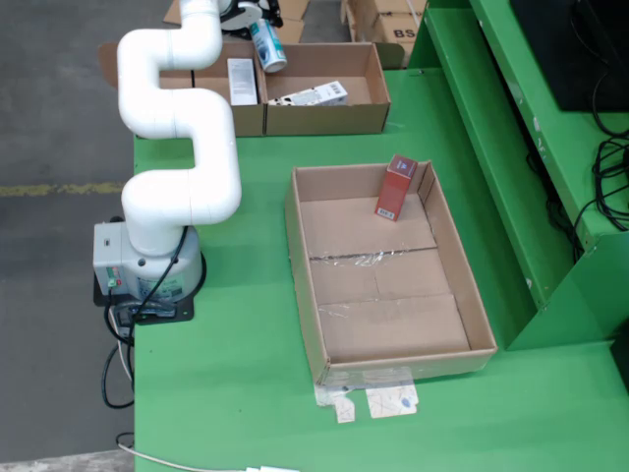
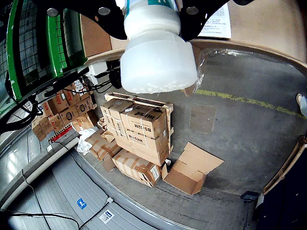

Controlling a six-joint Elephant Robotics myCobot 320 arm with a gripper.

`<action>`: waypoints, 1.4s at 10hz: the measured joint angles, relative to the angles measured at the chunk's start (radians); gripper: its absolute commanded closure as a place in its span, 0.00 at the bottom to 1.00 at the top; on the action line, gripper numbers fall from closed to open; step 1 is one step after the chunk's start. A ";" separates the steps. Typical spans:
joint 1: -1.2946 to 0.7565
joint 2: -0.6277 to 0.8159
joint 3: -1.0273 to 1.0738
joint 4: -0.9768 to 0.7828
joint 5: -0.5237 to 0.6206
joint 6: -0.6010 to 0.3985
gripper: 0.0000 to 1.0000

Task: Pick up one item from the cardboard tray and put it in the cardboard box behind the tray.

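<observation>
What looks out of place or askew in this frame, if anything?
Two things stand out. The red carton leans tilted against the far wall of the tray instead of lying flat. Loose tape and paper scraps stick out from the tray's near edge. The gripper holds a white bottle above the box.

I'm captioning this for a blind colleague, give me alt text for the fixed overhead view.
A white robot arm holds a white bottle over a cardboard box at the far edge of a green table. Nearer, a shallow cardboard tray contains one red carton.
</observation>
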 measured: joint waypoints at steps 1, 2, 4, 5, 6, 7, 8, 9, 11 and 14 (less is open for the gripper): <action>0.000 0.000 0.000 0.006 -0.002 0.000 1.00; 0.000 0.000 0.000 0.006 -0.002 -0.037 1.00; 0.000 0.000 0.000 0.006 -0.002 -0.055 1.00; 0.000 0.000 0.000 0.006 -0.002 -0.057 1.00; 0.000 0.000 0.000 0.006 -0.002 -0.058 1.00; 0.000 0.000 0.000 0.006 -0.002 -0.058 1.00; 0.000 0.000 0.000 0.006 -0.002 -0.060 1.00; 0.000 0.000 0.000 0.006 -0.002 -0.060 1.00; 0.000 0.000 0.000 0.006 -0.002 -0.060 1.00; 0.000 0.000 0.000 0.006 -0.002 -0.060 1.00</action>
